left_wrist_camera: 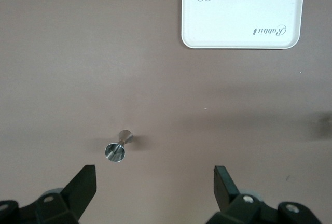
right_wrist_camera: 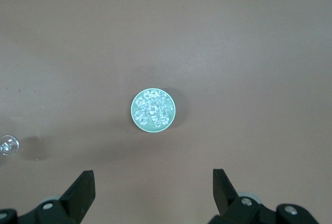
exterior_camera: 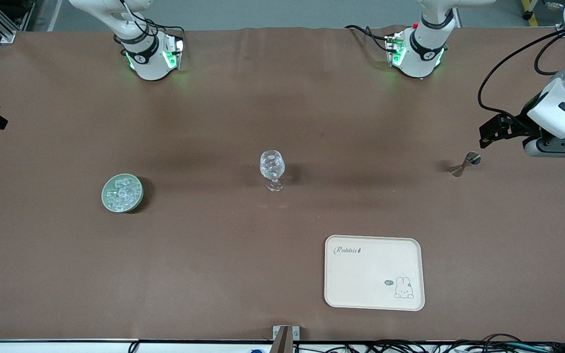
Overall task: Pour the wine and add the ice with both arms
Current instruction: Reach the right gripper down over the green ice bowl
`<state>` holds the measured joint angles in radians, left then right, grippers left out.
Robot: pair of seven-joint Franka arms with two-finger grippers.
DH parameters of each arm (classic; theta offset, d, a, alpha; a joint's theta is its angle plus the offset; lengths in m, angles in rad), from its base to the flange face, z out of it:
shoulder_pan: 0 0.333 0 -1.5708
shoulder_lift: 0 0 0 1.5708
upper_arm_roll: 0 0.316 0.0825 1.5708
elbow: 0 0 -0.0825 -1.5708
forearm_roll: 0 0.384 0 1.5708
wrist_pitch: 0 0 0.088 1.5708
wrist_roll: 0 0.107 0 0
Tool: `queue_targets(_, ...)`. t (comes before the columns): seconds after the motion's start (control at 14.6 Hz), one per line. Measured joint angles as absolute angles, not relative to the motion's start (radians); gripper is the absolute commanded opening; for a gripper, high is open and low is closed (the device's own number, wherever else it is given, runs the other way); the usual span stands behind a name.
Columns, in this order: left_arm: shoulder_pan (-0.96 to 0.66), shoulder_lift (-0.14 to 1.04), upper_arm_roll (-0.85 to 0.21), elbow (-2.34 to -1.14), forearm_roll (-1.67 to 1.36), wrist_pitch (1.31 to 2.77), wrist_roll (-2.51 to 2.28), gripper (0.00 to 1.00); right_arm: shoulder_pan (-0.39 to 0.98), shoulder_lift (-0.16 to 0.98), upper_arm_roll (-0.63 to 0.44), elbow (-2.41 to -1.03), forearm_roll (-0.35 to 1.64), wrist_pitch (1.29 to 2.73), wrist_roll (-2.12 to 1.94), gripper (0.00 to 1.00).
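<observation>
The small silver hourglass measure (exterior_camera: 465,163) (left_wrist_camera: 118,147) for the wine stands on the brown table toward the left arm's end; no liquid shows in it. My left gripper (exterior_camera: 483,137) (left_wrist_camera: 155,171) hangs open above the table just beside the measure, nothing between its fingers. The ice (exterior_camera: 123,191) (right_wrist_camera: 153,109) is a heap of clear cubes in a pale green round dish (exterior_camera: 108,203) (right_wrist_camera: 136,122) toward the right arm's end. My right gripper (right_wrist_camera: 152,175) is open and empty, high over the table beside the dish. A clear faceted stemmed glass (exterior_camera: 272,166) (right_wrist_camera: 8,145) stands upright mid-table.
A cream tray (exterior_camera: 373,272) (left_wrist_camera: 238,16) with a rabbit print lies near the table's front edge, nearer the camera than the glass and the measure. Both arm bases (exterior_camera: 150,59) (exterior_camera: 417,54) stand along the edge farthest from the camera. Black cables trail off the left arm.
</observation>
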<state>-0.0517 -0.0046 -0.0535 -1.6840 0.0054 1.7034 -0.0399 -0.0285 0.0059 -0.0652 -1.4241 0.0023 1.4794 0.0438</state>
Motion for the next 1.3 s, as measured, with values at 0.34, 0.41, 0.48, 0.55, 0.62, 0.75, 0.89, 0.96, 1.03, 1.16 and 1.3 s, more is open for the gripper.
queue_targets(0.34,-0.052,-0.002,-0.053,-1.684,0.005,1.703,-0.041,1.00,-0.028,0.006,-0.065,-1.424,0.002,1.479,0.044,1.00)
queue_targets(0.41,-0.052,-0.001,-0.053,-1.684,0.005,1.703,-0.041,1.00,-0.028,0.006,-0.065,-1.424,0.002,1.479,0.044,1.00)
queue_targets(0.48,-0.052,0.000,-0.053,-1.684,0.005,1.701,-0.043,1.00,-0.028,0.006,-0.065,-1.424,0.002,1.479,0.044,1.00)
queue_targets(0.55,-0.052,0.002,-0.053,-1.685,0.004,1.693,-0.050,1.00,-0.028,0.006,-0.065,-1.424,0.002,1.479,0.044,1.00)
queue_targets(0.62,-0.051,0.004,-0.053,-1.685,0.003,1.682,-0.068,1.00,-0.028,0.006,-0.065,-1.424,0.002,1.479,0.044,1.00)
queue_targets(0.75,-0.050,0.009,-0.050,-1.687,0.003,1.675,-0.098,1.00,-0.028,0.006,-0.065,-1.427,0.002,1.478,0.044,1.00)
queue_targets(0.89,-0.049,0.020,-0.039,-1.688,0.003,1.671,-0.124,1.00,-0.024,0.006,-0.063,-1.440,0.002,1.475,0.044,1.00)
queue_targets(0.96,-0.048,0.028,-0.029,-1.688,0.003,1.669,-0.133,1.00,-0.022,0.006,-0.063,-1.459,0.002,1.476,0.044,1.00)
queue_targets(1.03,-0.047,0.038,-0.019,-1.688,0.003,1.663,-0.139,1.00,-0.021,0.007,-0.062,-1.486,0.002,1.478,0.044,1.00)
queue_targets(1.16,-0.047,0.057,0.006,-1.688,0.003,1.641,-0.140,1.00,-0.021,0.009,-0.063,-1.566,0.002,1.505,0.044,1.00)
queue_targets(1.3,-0.047,0.073,0.041,-1.689,0.003,1.615,-0.140,1.00,-0.020,0.013,-0.063,-1.671,0.002,1.578,0.044,1.00)
